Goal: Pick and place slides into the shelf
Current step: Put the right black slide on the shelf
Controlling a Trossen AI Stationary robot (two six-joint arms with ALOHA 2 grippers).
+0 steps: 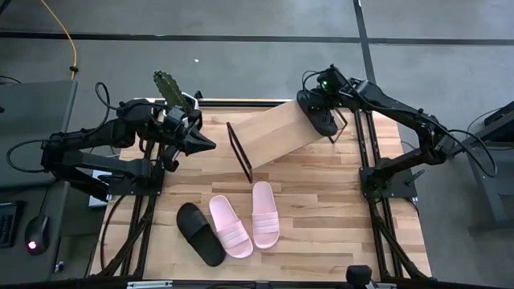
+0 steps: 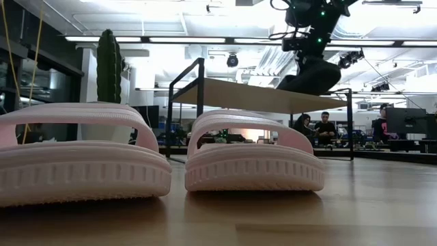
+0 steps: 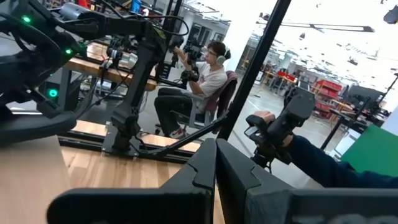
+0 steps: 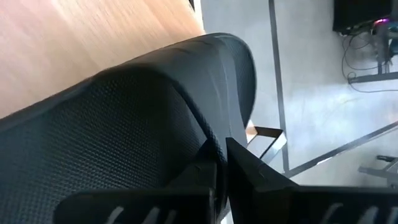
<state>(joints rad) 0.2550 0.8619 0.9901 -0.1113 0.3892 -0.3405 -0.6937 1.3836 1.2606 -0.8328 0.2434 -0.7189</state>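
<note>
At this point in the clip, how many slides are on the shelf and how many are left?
None is set down yet. The right hand holds one black slide over the right end of the shelf. Three remain on the table: a black slide and two pink slides. The left hand waits shut beside the shelf.

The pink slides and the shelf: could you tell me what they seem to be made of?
The pink slides look like matte moulded foam or rubber: one-piece, ribbed sole edge. The shelf looks like pale, unglossed wood with visible grain, on thin black end frames, likely metal.
</note>
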